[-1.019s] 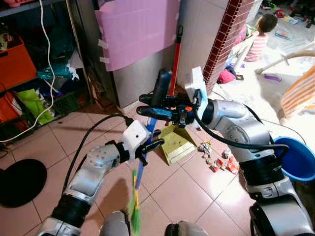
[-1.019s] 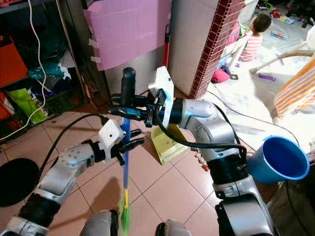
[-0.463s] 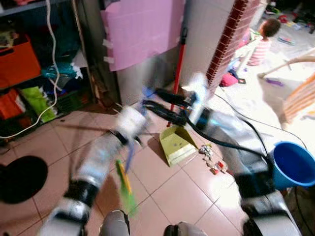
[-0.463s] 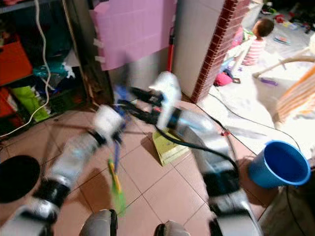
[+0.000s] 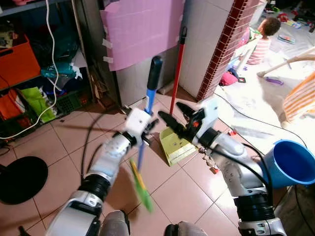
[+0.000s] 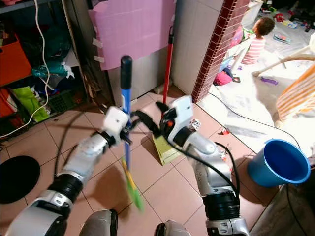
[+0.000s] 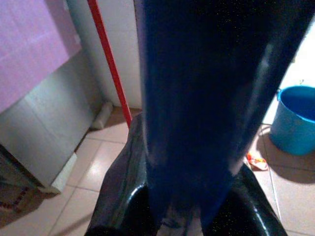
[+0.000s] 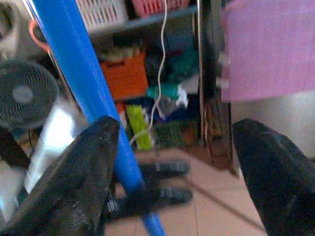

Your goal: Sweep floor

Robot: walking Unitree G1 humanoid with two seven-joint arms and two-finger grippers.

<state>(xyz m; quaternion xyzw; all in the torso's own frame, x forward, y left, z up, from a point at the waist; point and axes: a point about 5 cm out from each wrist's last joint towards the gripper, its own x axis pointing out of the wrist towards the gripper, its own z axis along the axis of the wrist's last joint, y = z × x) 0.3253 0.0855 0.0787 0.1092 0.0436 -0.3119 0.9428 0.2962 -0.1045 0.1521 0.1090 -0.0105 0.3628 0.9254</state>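
Note:
The broom has a blue handle (image 5: 147,101), a black top grip (image 5: 155,68) and green bristles (image 5: 142,189) that hang tilted just above the tiled floor. My left gripper (image 5: 146,133) is shut on the handle about midway down; in the left wrist view the blue handle (image 7: 197,98) sits between its black fingers. My right gripper (image 5: 171,110) is open just right of the handle and holds nothing. In the right wrist view the handle (image 8: 74,64) passes beside one spread finger (image 8: 74,177). Small red and white scraps (image 5: 212,163) lie on the tiles to the right.
A yellow-green dustpan (image 5: 175,143) with a red pole (image 5: 178,66) leans at the wall corner. A blue bucket (image 5: 289,162) stands at the right. Cluttered shelves (image 5: 29,73) and a black disc (image 5: 22,179) are on the left. A child (image 5: 263,34) sits far back right.
My right gripper has let go of the broom's top and dropped to the right of the handle. The left arm has shifted the broom a little, and its bristles still point mostly downward.

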